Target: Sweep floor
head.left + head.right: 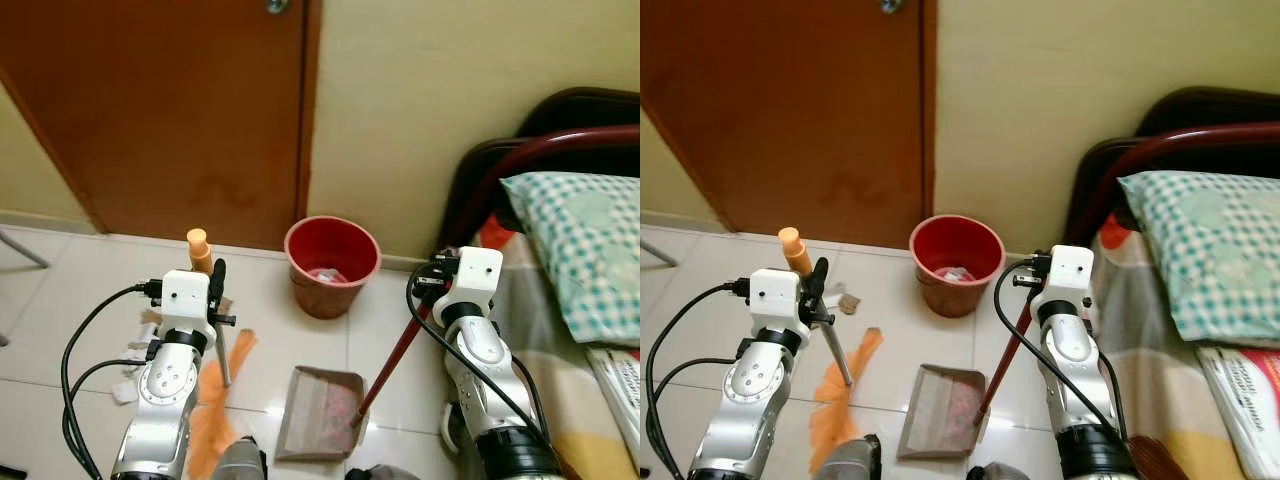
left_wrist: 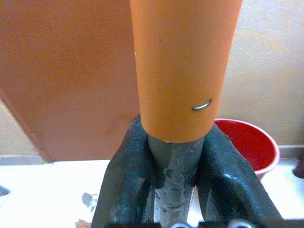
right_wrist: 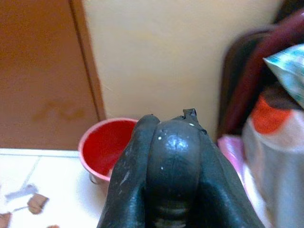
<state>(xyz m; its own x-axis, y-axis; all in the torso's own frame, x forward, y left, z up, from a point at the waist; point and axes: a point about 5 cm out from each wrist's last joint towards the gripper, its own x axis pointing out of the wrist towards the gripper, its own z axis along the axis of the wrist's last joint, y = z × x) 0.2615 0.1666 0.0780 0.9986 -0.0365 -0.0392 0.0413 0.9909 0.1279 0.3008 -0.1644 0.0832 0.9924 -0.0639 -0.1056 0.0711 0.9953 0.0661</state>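
- The round red plastic bucket (image 1: 332,263) stands on the white tiled floor (image 1: 90,290) against the cream wall, just right of the brown wooden door (image 1: 160,110).
- The left gripper (image 2: 175,156), well left of the bucket, is closed around the grey shaft of the broom with an orange handle tip (image 1: 199,249); its orange bristles (image 1: 212,410) rest on the tiles below.
- The right gripper (image 3: 173,156), right of the bucket, is clamped on the dark red long handle (image 1: 392,360) of the grey dustpan (image 1: 318,413).
- The dustpan lies in front of the bucket, some debris inside it.
- Paper scraps (image 1: 135,375) lie left of the bucket, near the broom.
- A bed with a green checked pillow (image 1: 580,250) sits right of the bucket.
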